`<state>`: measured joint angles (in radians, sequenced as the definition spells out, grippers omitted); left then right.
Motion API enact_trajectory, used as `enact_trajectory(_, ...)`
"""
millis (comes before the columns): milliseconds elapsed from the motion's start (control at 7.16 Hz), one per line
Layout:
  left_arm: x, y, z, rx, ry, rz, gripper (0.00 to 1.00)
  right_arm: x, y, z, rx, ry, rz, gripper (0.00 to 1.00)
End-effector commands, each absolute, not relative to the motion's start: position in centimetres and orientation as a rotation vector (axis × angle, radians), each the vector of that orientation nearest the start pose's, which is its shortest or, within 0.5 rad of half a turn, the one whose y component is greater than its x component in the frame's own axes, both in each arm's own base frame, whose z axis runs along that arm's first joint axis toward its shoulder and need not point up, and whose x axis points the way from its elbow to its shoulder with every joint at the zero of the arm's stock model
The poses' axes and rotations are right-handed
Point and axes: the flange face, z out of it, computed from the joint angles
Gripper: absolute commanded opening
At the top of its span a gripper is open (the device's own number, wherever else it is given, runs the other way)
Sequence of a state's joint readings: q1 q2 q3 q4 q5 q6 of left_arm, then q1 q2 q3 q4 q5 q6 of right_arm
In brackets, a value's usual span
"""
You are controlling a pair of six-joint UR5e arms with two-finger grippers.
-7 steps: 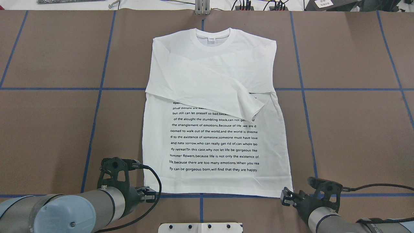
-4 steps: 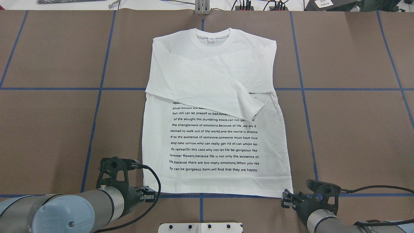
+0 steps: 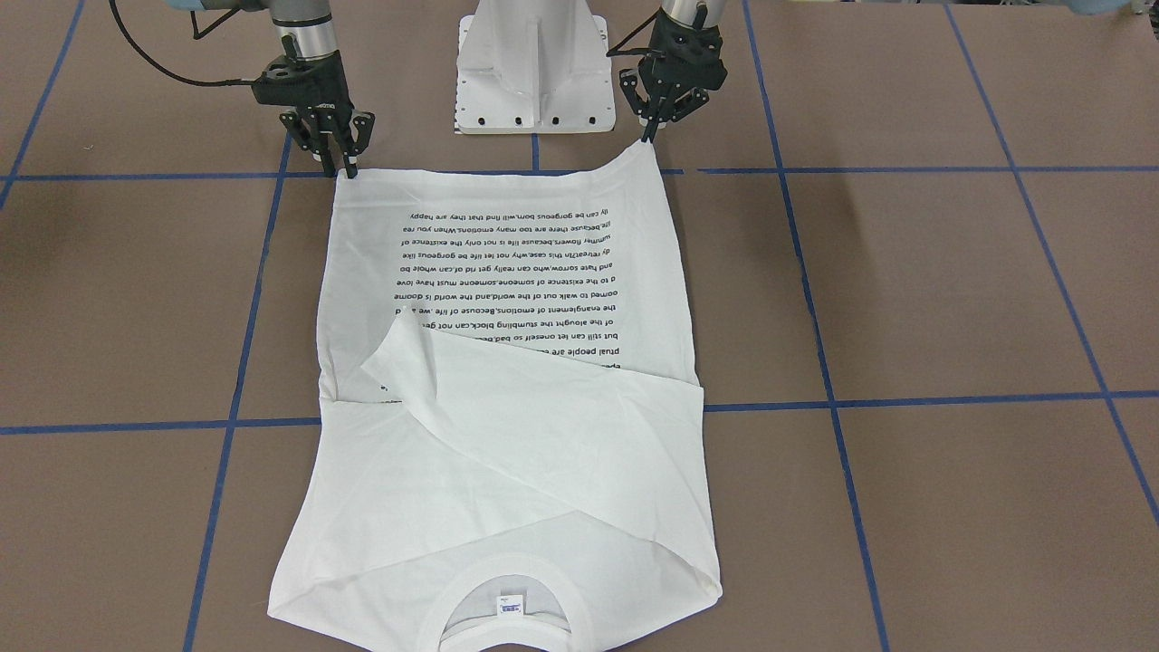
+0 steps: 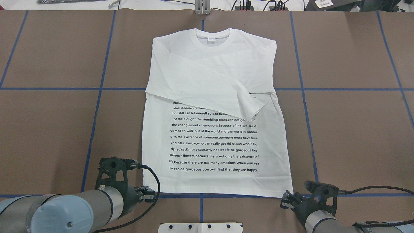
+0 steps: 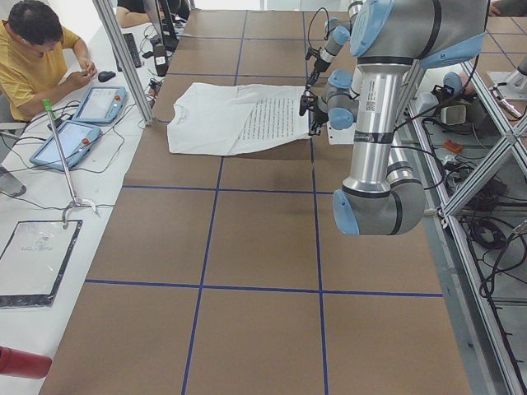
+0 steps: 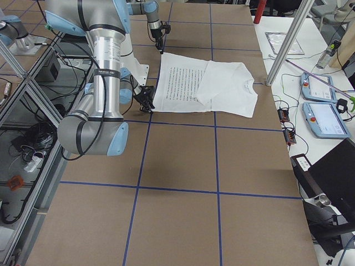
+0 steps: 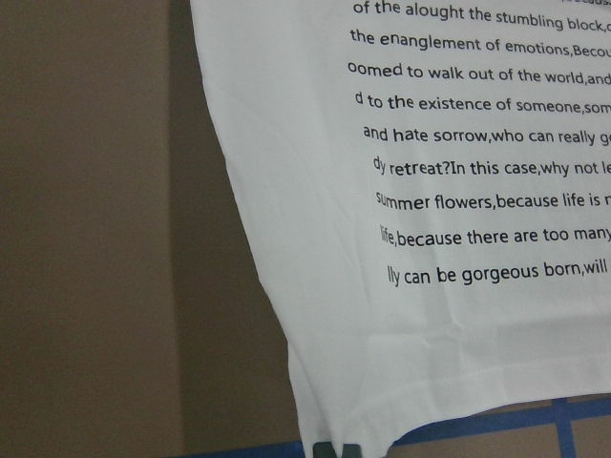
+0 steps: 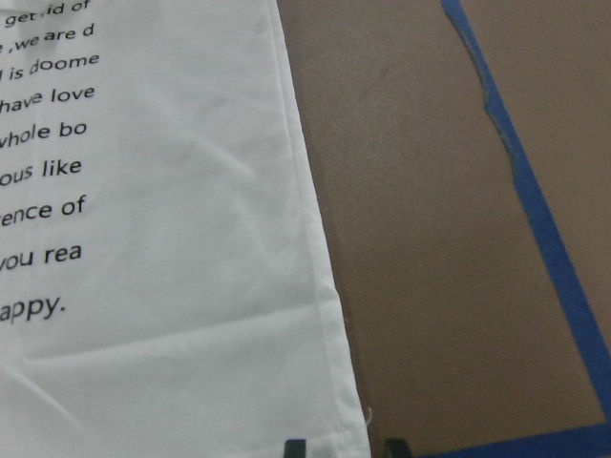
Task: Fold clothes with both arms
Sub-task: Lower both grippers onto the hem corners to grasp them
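The white long-sleeved T-shirt [image 4: 213, 142] lies flat on the brown table, text face up and neck at the far end. Both sleeves are folded across its chest [image 3: 507, 435]. My left gripper [image 4: 149, 193] is at the hem's left corner. In the left wrist view its fingertips [image 7: 325, 450] are pinched together on that corner, and in the front view the corner rises to a point at the gripper [image 3: 650, 138]. My right gripper [image 4: 284, 200] is at the other hem corner [image 3: 348, 168]. In the right wrist view its fingertips [image 8: 296, 447] straddle the corner with a gap between them.
The white pedestal base [image 3: 534, 72] stands between the two arms at the table's near edge. Blue tape lines [image 4: 97, 88] grid the brown table. A seated person [image 5: 33, 58] and teach pendants [image 5: 99, 103] are on the side table beyond the shirt's neck end.
The right gripper has shifted slightly back toward the robot at the hem corner. The left gripper has barely moved. The shirt lies as before.
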<state>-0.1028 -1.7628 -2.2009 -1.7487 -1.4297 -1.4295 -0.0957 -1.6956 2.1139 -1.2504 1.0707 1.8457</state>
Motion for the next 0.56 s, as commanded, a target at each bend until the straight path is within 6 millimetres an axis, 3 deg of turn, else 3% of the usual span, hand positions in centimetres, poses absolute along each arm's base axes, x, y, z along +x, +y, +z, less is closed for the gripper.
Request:
enact_trajectory(0, 46.69, -19.63, 26.25, 0.249, 0.974, -0.035, 0.0, -45.36, -13.86, 41.96, 0.34, -0.795, 0.35, 0.35)
enact_trajectory(140, 46.65, -19.62, 26.19, 0.25, 0.975, -0.036, 0.0, -45.36, -13.86, 41.98, 0.341, -0.793, 0.348, 0.35)
enact_trajectory(279, 46.65, -19.62, 26.21, 0.249, 0.974, -0.035, 0.0, -45.4, -13.86, 41.91, 0.34, -0.794, 0.348, 0.26)
enact_trajectory(419, 46.6, -19.62, 26.12, 0.25, 0.977, -0.036, 0.0, -45.86, -13.95, 41.18, 0.339, -0.803, 0.353, 0.0)
